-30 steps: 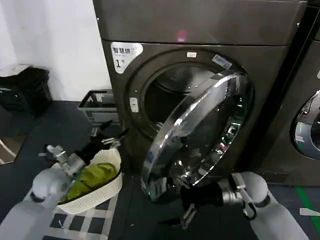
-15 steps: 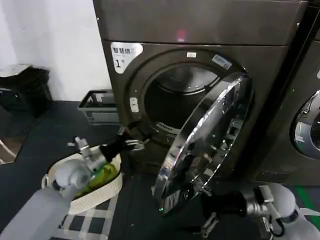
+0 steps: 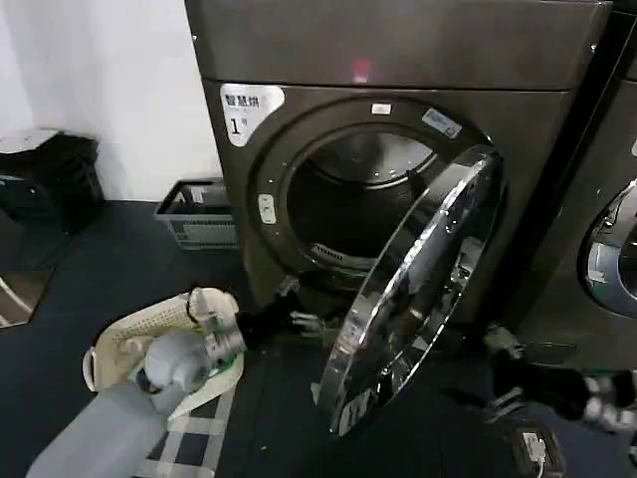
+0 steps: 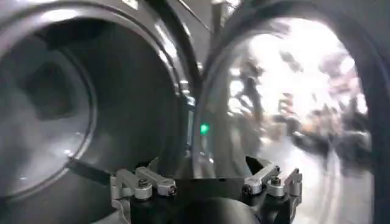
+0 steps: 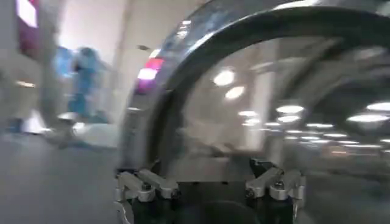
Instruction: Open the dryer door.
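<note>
The dryer door of the machine labelled "1" stands swung out on its right hinge, its chrome ring edge-on to me and the drum exposed. My left gripper is low at the machine's front, between the drum opening and the door's lower rim, open with nothing in it. In the left wrist view that gripper faces the gap between the drum and the door's inner side. My right gripper is low on the door's outer side, open and apart from it. From the right wrist, the right gripper faces the door's glass.
A white laundry basket sits on the floor under my left arm. A grey crate stands by the wall, a black bin at the far left. The neighbouring machine stands close on the right.
The door has swung further open to the right. My left gripper has moved right to the machine's lower front. My right gripper has drawn back to the right, away from the door.
</note>
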`<state>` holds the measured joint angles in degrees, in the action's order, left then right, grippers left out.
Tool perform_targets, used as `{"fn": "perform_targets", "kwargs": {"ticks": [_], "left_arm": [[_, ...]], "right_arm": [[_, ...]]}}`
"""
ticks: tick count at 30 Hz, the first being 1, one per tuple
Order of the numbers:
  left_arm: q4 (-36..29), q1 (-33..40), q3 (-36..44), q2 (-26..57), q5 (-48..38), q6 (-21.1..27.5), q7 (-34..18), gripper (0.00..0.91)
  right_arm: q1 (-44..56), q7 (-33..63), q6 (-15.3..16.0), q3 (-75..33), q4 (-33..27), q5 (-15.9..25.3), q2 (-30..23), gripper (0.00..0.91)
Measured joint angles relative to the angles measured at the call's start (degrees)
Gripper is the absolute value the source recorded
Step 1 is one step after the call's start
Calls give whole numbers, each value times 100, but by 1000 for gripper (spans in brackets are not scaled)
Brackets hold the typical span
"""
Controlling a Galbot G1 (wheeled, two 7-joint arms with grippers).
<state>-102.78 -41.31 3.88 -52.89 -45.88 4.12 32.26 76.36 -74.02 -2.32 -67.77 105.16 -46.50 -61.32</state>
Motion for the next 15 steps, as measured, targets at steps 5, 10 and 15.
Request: {"fn": "perform_targets", "kwargs": {"ticks": [5, 10, 15], "left_arm": [[-52, 65, 173, -104, 49, -39, 61, 907], [-174, 139, 322, -209, 143, 55, 69, 907], [-248, 268, 548, -344, 136, 46, 37, 907]], "right_arm": [[214, 705, -17, -854, 165, -172, -194, 907], [424, 1964, -108, -1566, 283, -174, -278, 907], [724, 3230, -118, -2139, 448, -161, -401, 907]]}}
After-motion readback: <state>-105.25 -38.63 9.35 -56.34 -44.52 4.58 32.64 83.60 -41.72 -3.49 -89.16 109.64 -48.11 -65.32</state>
